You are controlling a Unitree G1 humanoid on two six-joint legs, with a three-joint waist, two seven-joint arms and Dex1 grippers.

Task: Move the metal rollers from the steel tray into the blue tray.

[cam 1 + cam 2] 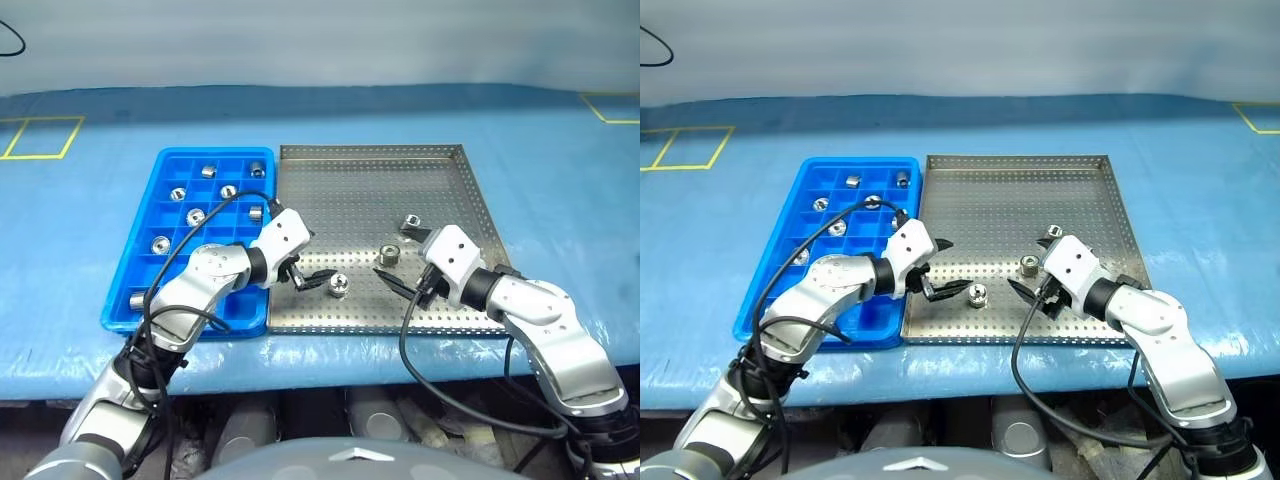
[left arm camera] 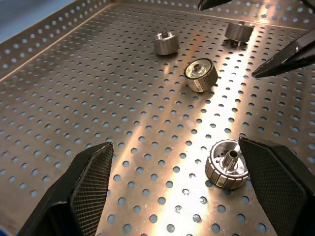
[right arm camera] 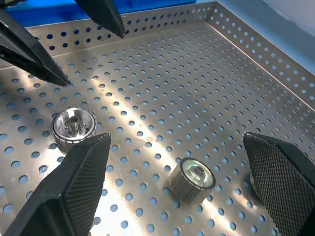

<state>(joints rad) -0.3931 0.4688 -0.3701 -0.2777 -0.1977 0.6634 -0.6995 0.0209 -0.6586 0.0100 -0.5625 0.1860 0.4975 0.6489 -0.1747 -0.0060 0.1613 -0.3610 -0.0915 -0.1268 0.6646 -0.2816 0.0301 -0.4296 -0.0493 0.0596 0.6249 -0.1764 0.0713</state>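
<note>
My left gripper (image 1: 312, 278) hangs wide open and empty over the steel tray (image 1: 375, 180), just beside the nearest of the metal rollers (image 1: 340, 286). My right gripper (image 1: 400, 283), equally spread, holds nothing; three more rollers lie near it. Perhaps nine rollers sit in the blue tray (image 1: 160, 178), partly hidden.

Your two head views look forward and down on the steel tray (image 1: 372, 235) from well above. Your wrist views sit low and close over its perforated floor, facing each other, sharing the rollers (image 2: 227, 170) between them.
</note>
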